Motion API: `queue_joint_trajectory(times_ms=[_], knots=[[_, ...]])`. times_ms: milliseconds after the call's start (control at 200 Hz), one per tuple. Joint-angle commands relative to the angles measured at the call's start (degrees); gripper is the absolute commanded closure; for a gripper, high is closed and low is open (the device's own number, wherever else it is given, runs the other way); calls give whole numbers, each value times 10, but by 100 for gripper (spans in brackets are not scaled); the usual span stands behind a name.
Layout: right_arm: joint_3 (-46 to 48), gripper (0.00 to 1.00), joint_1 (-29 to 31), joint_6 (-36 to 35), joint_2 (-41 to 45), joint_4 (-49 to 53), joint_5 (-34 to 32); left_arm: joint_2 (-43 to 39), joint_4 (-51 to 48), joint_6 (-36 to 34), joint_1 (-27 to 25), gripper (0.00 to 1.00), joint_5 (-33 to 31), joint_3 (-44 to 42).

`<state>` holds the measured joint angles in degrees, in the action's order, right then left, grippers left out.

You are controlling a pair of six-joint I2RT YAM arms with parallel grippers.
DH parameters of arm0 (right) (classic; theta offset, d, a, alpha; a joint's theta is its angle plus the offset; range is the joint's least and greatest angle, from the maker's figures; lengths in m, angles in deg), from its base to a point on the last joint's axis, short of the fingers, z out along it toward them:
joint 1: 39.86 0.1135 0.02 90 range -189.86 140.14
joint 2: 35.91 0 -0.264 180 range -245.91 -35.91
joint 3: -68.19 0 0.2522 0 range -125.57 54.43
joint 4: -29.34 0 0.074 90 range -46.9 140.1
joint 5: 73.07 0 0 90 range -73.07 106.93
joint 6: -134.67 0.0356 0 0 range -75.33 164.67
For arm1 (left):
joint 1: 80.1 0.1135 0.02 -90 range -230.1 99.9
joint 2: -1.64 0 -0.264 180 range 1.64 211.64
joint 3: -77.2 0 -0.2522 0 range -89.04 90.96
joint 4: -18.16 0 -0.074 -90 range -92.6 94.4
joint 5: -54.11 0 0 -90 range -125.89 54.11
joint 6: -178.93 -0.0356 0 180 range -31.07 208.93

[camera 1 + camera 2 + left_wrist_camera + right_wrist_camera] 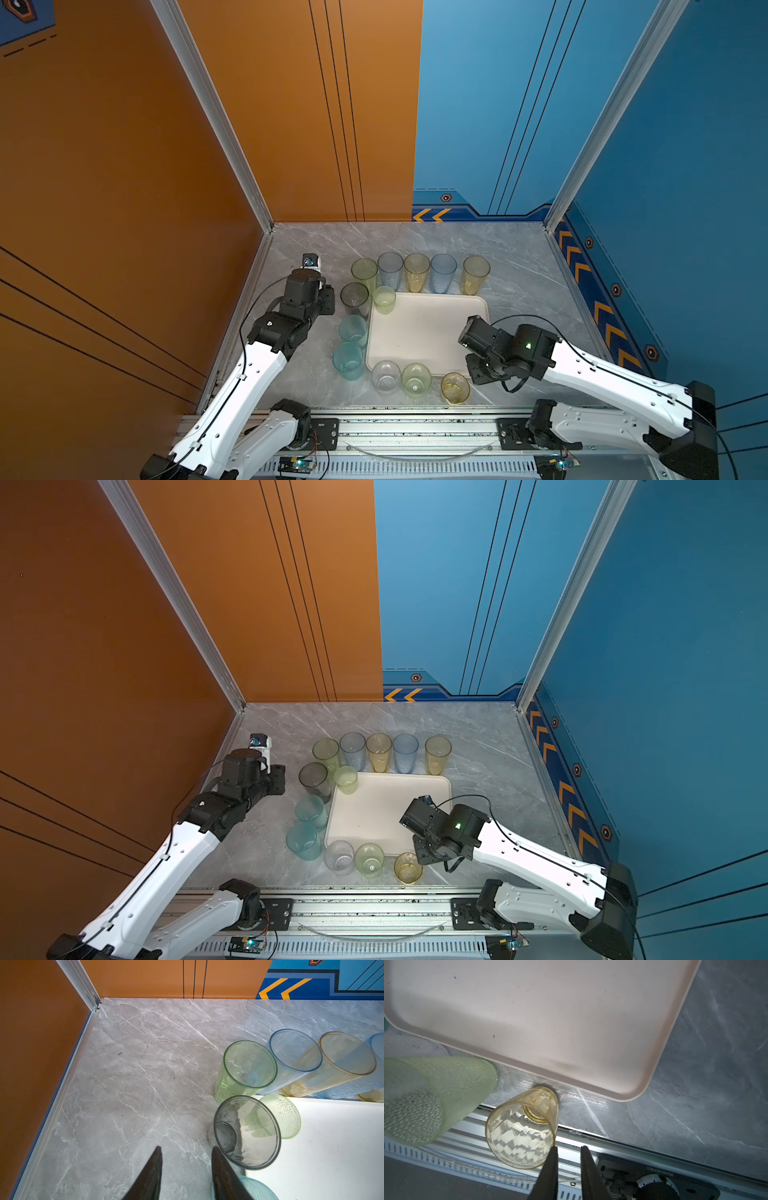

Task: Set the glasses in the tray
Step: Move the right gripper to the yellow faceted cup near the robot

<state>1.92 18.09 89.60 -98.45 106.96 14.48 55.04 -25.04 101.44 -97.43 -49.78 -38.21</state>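
The cream tray [428, 336] lies mid-table; a short green glass [384, 300] stands in its far left corner. Five tall glasses [417, 270] line the tray's far side. On its left stand a smoky grey glass [354, 297] and two teal glasses [351, 343]. Along the near edge stand a clear glass [386, 376], a green glass [416, 378] and a short yellow glass [455, 386]. My left gripper [187, 1148] hangs open over bare table beside the grey glass [247, 1132]. My right gripper [569, 1147] stands narrowly open and empty, one finger [550, 1167] beside the yellow glass [523, 1126].
Orange wall [124, 187] and its metal post close the left side, blue wall [685, 187] the right. A metal rail [415, 428] runs along the table's front edge, just under the right gripper. Bare marble [519, 270] shows right of and behind the tray.
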Motion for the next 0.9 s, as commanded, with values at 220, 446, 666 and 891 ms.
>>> queue_joint_trajectory(times_ms=[220,446,666,891], knots=[[17,81,14,26,-26,-27,38,1,-13,0,-4,59,-12,16],[25,81,18,27,-35,-32,45,12,-12,-1,-4,60,-10,21],[34,81,18,26,-46,-40,54,15,-8,-3,-4,60,-10,20],[39,81,18,23,-57,-52,61,16,-5,-3,-4,60,-8,17]])
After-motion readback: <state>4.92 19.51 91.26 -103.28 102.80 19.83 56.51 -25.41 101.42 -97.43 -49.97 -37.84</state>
